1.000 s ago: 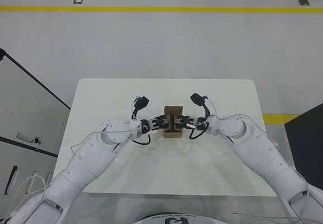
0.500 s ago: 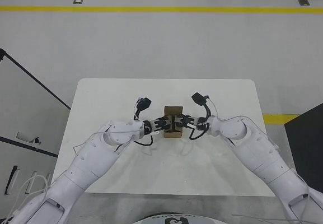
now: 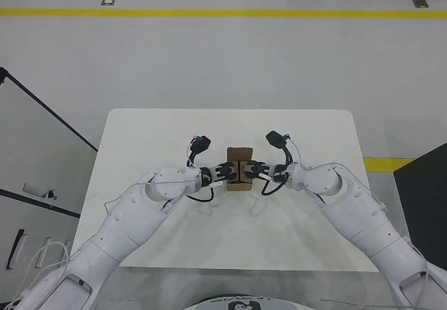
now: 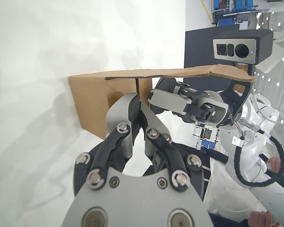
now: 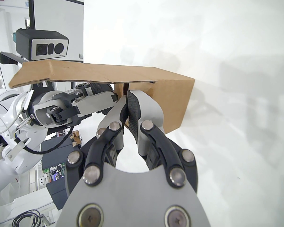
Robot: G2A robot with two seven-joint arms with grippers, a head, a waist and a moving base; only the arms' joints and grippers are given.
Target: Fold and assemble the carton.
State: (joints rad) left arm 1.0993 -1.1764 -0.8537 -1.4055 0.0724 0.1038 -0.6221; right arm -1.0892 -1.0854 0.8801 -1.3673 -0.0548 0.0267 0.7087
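Observation:
A small brown cardboard carton (image 3: 239, 165) sits near the middle of the white table (image 3: 153, 132), one long flap standing up from its top edge. My left gripper (image 3: 230, 170) comes at it from the left and is shut and empty, its fingertips pressing on a folded-in side flap of the carton (image 4: 90, 100). From the other side my right gripper (image 3: 249, 170) is shut and empty too, its fingertips pressing on the other folded-in flap of the carton (image 5: 172, 100). The two grippers nearly touch each other over the carton's top.
The white table's right part (image 3: 324, 232) is bare around the arms. A light grey cabinet (image 3: 6, 147) stands off the left edge and a black panel (image 3: 440, 194) off the right. A yellow floor line (image 3: 223, 12) runs beyond the far edge.
Both grippers have crept a little to the right at the carton, and the left arm has shifted slightly to the right. The carton stays where it was.

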